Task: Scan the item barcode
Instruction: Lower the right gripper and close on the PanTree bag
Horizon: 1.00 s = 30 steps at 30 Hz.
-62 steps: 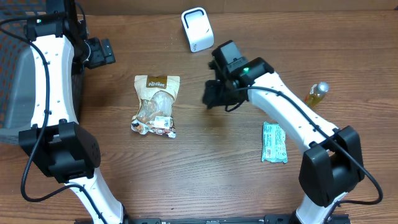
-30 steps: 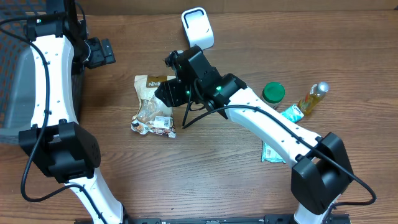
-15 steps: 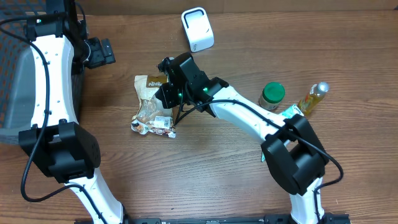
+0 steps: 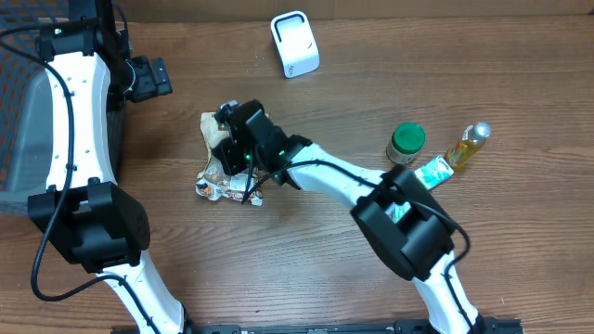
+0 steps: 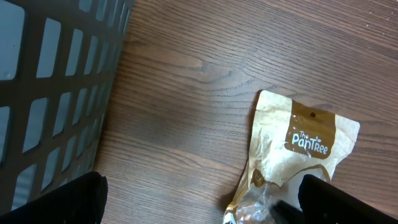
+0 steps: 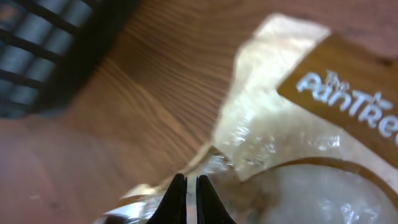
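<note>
Overhead: the right arm reaches across the table, with the right gripper point(image 4: 223, 144) down on the Pantree snack pouch point(image 4: 223, 186). The white barcode scanner point(image 4: 295, 44) stands well beyond the pouch, toward the far edge. The step looks like the pick-up. Next, the pouch needs lifting and its barcode turning to face the scanner. The left gripper point(image 4: 148, 79) hangs apart from the pouch, near the basket point(image 4: 19, 121).

Left wrist: its fingers point(image 5: 81, 199) are spread wide and hold nothing, with the pouch point(image 5: 305, 149) ahead.

Right wrist: the fingertips point(image 6: 176, 196) are pinched to a slit at the pouch's point(image 6: 298, 137) clear edge. I cannot tell whether any film is caught between them.
</note>
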### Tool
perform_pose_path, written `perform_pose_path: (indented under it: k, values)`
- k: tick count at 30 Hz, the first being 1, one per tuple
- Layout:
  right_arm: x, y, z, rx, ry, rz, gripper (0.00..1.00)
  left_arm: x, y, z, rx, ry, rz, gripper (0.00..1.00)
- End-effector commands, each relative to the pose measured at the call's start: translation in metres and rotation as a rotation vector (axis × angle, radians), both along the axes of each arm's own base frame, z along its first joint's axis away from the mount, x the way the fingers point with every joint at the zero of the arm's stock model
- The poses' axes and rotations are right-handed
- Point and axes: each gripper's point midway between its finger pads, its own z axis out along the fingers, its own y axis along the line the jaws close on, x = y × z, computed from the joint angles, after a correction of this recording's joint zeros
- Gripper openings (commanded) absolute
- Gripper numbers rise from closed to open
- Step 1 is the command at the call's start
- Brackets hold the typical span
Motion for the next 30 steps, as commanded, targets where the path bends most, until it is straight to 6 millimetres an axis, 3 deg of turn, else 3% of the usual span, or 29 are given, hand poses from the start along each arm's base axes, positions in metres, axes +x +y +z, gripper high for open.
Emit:
perform_pose_path:
  k: [1, 7, 13, 22, 24, 27, 30]
  values:
    - [0.016, -0.011, -0.022, -0.076, -0.036, -0.079, 0.04, 0.003, 0.000, 0.006, 0.005, -0.018, -0.019, 0.99]
    - [0.019, -0.045, -0.034, -0.177, 0.047, -0.190, 0.04, 0.003, 0.000, 0.006, 0.005, -0.018, -0.019, 1.00]
    - [0.007, -0.082, -0.012, -0.247, 0.164, -0.340, 0.04, 0.003, 0.000, 0.006, 0.005, -0.018, -0.019, 1.00]
    - [-0.026, -0.115, -0.016, -0.382, 0.303, -0.403, 0.04, 0.003, 0.000, 0.006, 0.005, -0.018, -0.019, 0.99]
    - [-0.030, -0.115, -0.006, -0.388, 0.301, -0.364, 0.04, 0.003, 0.000, 0.006, 0.005, -0.018, -0.019, 1.00]
    - [-0.027, -0.114, 0.026, -0.374, 0.249, -0.298, 0.05, 0.003, 0.000, 0.006, 0.005, -0.018, -0.019, 1.00]
    - [-0.022, -0.120, 0.060, -0.364, 0.180, -0.251, 0.14, 0.003, 0.000, 0.006, 0.005, -0.018, -0.019, 1.00]
